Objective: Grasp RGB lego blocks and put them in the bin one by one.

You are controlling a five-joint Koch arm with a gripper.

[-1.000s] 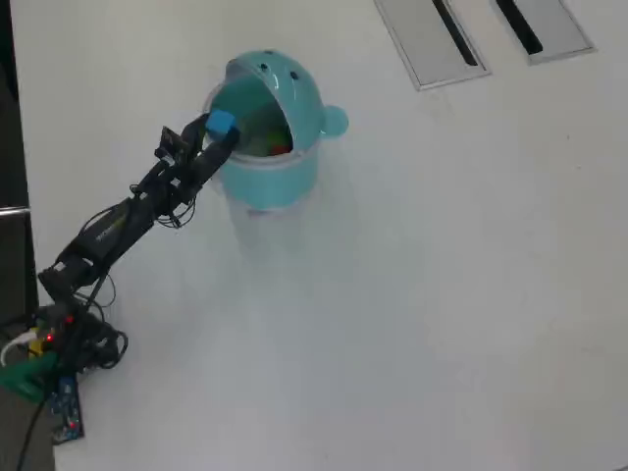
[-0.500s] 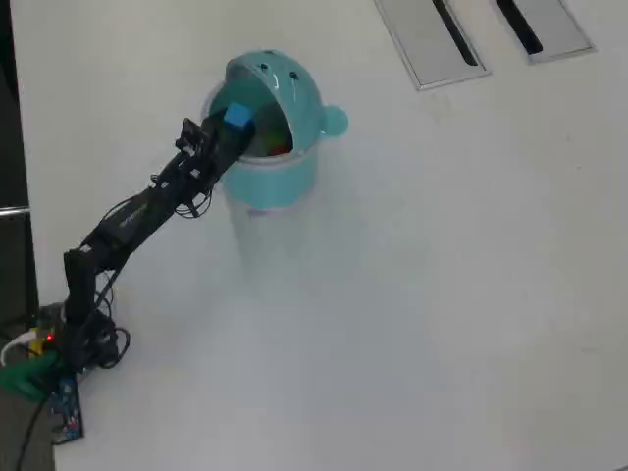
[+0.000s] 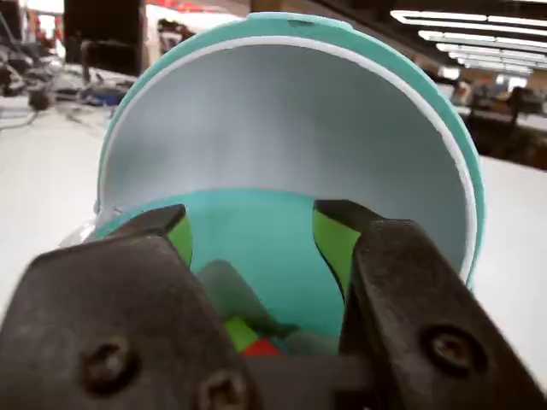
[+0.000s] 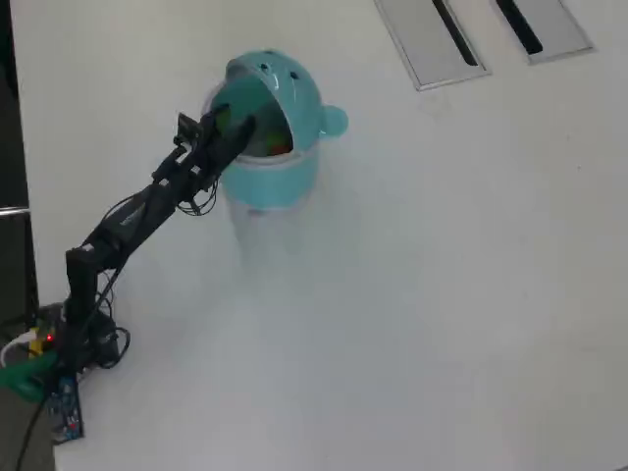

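Gripper (image 3: 252, 235) jaws are spread apart and empty over the bin (image 3: 291, 137) mouth. Inside, a red block (image 3: 263, 348) and a green block (image 3: 241, 333) rest at the bottom. The bin stands on a plain white desk (image 4: 442, 294); 2 grey slotted panels (image 4: 432, 39) lie beyond.

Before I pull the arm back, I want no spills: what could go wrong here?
1. The gripper sits open inside the bin's mouth, under the hood; lifting straight up could catch the hood and tip the bin.
2. The arm reaches over the rim; a sideways swing could drag the bin.
3. The blue block is out of sight; only red and green show inside.
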